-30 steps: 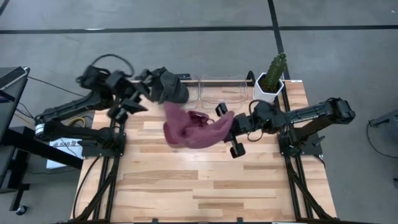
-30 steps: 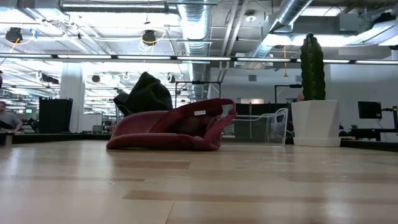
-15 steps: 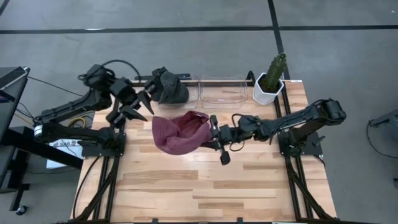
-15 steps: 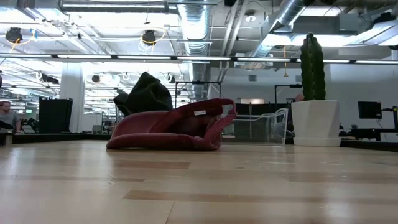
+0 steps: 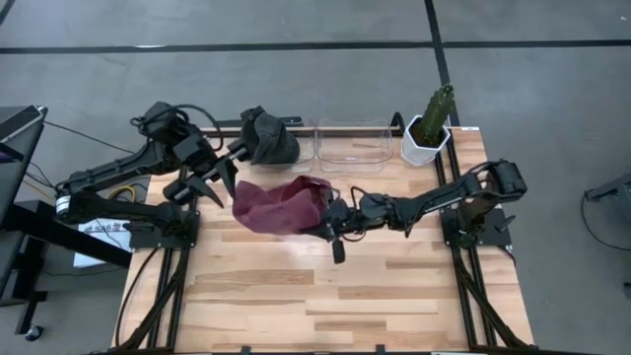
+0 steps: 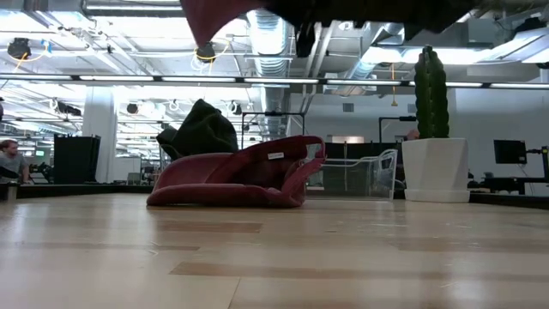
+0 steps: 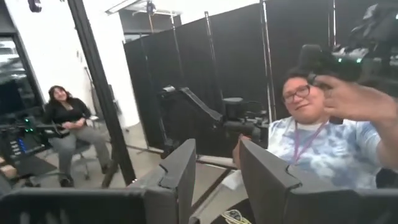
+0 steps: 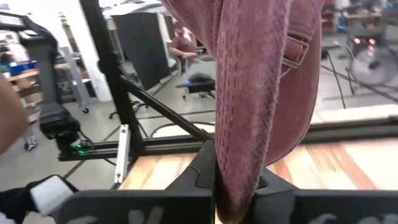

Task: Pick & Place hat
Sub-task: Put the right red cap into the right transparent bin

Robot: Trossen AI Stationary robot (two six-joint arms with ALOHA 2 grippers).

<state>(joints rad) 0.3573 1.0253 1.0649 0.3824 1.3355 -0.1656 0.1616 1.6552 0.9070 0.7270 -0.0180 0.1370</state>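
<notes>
My right gripper (image 5: 333, 219) is shut on a maroon hat (image 5: 279, 205) over the middle of the table. In the low view the hat's cloth (image 6: 214, 9) and the gripper show at the top, high above the tabletop. A second maroon hat (image 6: 232, 176) lies flat on the table beneath. A dark hat (image 5: 266, 138) sits at the table's far edge. My left gripper (image 5: 209, 179) hovers left of the maroon hat, open, with nothing between its fingers (image 7: 180, 171). My right gripper pinches a fold of the maroon hat's cloth (image 8: 239, 155) between its two fingers. The fingers come level from the table's right. The hat reaches past the fingertips toward the table's left, lifted clear of the table, slack; its adjuster strap (image 8: 297, 50) shows.
A clear bin (image 5: 350, 143) and a potted cactus (image 5: 429, 123) stand along the far edge, right of the dark hat. The near half of the wooden table (image 5: 345, 296) is bare wood. People sit and stand in the room beyond the table.
My right gripper has moved toward the table's left edge and down, still shut on the maroon hat; it now enters the low view from above. The hat has swung leftward and bunched from a spread shape. My left gripper has turned at the wrist in place.
</notes>
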